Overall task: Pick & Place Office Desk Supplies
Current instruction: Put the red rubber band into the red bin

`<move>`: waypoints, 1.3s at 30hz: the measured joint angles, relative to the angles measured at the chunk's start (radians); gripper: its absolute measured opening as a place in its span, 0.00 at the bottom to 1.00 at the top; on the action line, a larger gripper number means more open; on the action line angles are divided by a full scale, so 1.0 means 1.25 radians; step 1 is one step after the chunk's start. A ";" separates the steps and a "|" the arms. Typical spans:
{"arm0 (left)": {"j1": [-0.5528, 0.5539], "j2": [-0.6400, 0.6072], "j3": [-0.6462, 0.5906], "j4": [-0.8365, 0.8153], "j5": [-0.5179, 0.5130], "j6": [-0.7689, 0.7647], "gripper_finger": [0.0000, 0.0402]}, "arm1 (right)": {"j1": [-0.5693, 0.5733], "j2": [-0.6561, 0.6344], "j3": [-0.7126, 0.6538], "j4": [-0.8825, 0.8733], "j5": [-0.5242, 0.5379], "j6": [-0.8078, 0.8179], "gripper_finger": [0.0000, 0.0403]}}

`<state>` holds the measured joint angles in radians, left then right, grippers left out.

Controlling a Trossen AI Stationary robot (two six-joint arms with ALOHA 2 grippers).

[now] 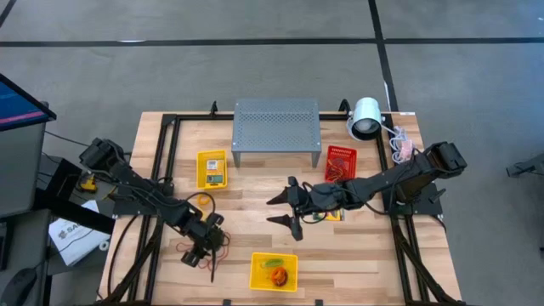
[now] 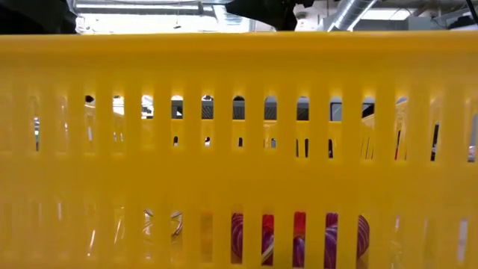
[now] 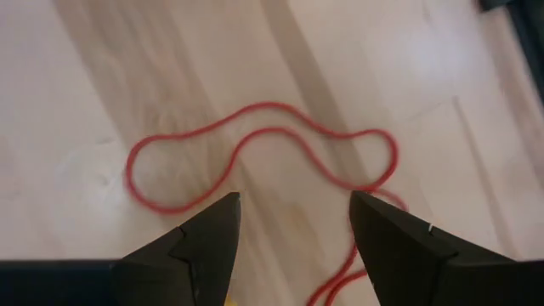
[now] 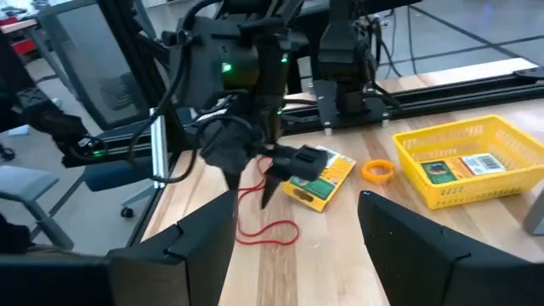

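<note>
In the high view, the grey perforated stand (image 1: 276, 129) is taken as the landmark: the left hand (image 1: 202, 253) is seen well in front of it and toward its left, low over the tabletop (image 1: 357, 255), while the right hand (image 1: 285, 210) hangs just in front of it with its fingers spread and nothing between them. A yellow basket (image 1: 212, 168) is set just left of the stand, a red basket (image 1: 340, 163) just right of it, and a second yellow basket (image 1: 274, 271) well in front of it. The low view is filled by a yellow slatted basket wall (image 2: 239, 149), and only dark parts of the arms can be made out above its rim. In the left wrist view, a red rubber band (image 3: 255, 153) is shown lying flat in a loose, wavy loop, with the left hand's fingers (image 3: 208, 234) parted and empty on either side of its near strand. The band is judged to be very light, limp and stretchy; a single strand should be pinched where it crosses between the fingers, close to the wood. In the right wrist view, the same band (image 4: 268, 229) is seen beneath the left hand, beside a flat crayon box (image 4: 319, 178), which is judged stiff and light and best taken across its narrow edges.
</note>
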<state>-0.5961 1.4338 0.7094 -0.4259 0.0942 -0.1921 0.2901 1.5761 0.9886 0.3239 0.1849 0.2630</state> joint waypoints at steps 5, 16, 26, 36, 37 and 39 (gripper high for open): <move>-0.020 0.002 0.000 0.034 0.029 -0.041 0.54 | 0.019 0.000 0.000 -0.001 0.042 0.000 0.59; -0.069 0.004 0.001 0.133 -0.002 -0.163 0.54 | 0.026 0.000 0.000 -0.002 0.048 -0.006 0.59; -0.061 0.142 0.141 -0.099 -0.044 -0.118 0.54 | 0.030 0.000 0.000 -0.013 0.048 -0.006 0.59; -0.060 0.189 0.231 -0.131 -0.055 -0.205 0.54 | 0.049 0.000 0.000 -0.046 0.048 -0.001 0.59; -0.060 0.189 0.233 -0.128 -0.056 -0.214 0.54 | 0.052 0.000 -0.001 -0.047 0.048 -0.001 0.59; -0.056 0.189 0.235 -0.130 -0.056 -0.237 0.54 | 0.060 0.000 -0.001 -0.047 0.048 -0.002 0.59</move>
<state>-0.6662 1.6699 1.0027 -0.5880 0.0238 -0.4885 0.3654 1.5764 0.9878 0.2653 0.2451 0.2611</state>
